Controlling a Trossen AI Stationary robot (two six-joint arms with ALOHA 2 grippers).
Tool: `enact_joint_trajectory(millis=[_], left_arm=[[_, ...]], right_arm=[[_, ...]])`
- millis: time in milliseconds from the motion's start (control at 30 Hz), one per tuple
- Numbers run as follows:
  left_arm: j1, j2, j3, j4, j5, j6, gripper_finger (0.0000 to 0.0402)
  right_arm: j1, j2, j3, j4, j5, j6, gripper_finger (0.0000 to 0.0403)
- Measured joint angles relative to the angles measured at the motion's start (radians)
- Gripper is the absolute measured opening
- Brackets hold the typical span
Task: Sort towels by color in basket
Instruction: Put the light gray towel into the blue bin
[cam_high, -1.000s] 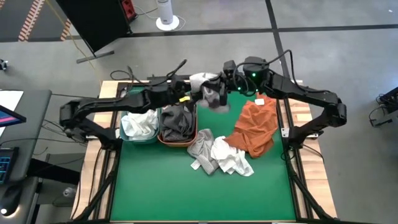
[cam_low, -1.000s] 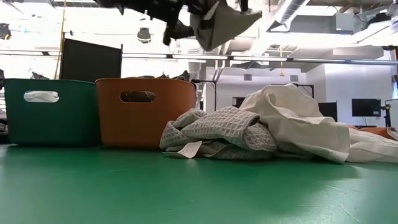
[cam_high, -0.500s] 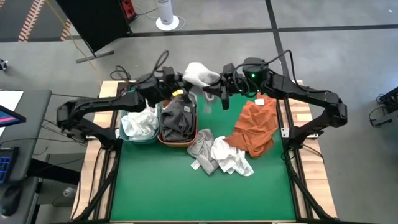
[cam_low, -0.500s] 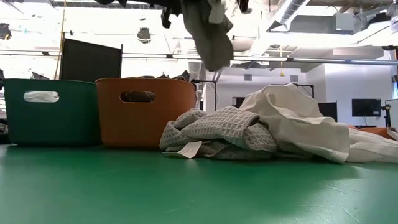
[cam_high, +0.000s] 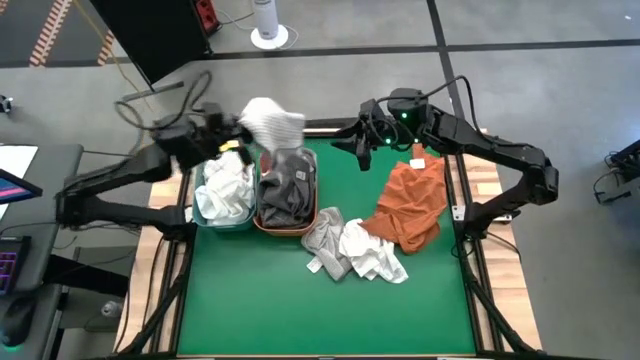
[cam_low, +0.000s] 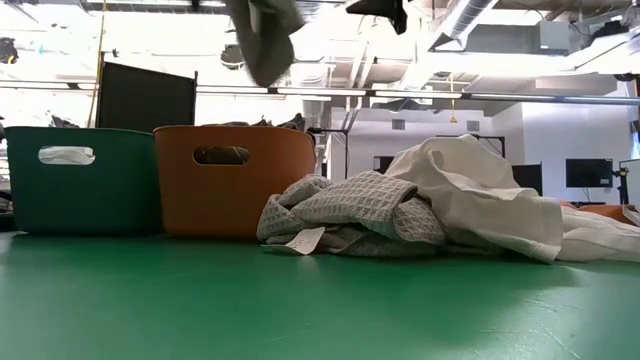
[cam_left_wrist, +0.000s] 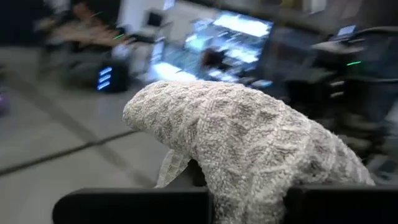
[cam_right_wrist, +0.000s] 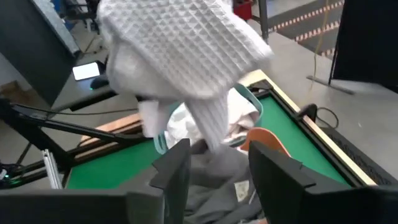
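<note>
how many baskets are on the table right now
2. The teal basket sits near the table's far left, holding white cloth; the orange basket stands directly right of it, touching, holding dark grey cloth.

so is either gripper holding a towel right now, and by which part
The left gripper is shut on the white waffle-weave cloth towel, pinching one bunched end so the rest hangs free above the baskets. The right gripper is open and holds nothing.

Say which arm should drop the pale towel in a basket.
Left. Its gripper is shut on the pale towel above the baskets; the right gripper is open and empty.
</note>
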Motion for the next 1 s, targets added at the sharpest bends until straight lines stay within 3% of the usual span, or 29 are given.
enact_joint_trajectory(millis=[200,533,733,1000], left_arm=[[-0.003,-0.174,0.0,-0.357,-0.13,-0.095,0.0009],[-0.003,-0.356,0.0,-0.759,-0.138,-0.21,0.0011],[-0.003,-0.312,-0.001,-1.043,-0.146,-0.3,0.0012],[-0.003,-0.145,-0.057,-1.169,-0.212,-0.446,0.0012]], right_arm=[[-0.03,0.0,0.0,-0.028,0.001,-0.014,0.0192],[-0.046,0.0,0.0,-0.035,0.005,-0.025,0.0187],[-0.046,0.004,0.0,-0.032,0.005,-0.006,0.0187],[-0.025,0.004,0.0,-0.031,0.005,0.009,0.0187]])
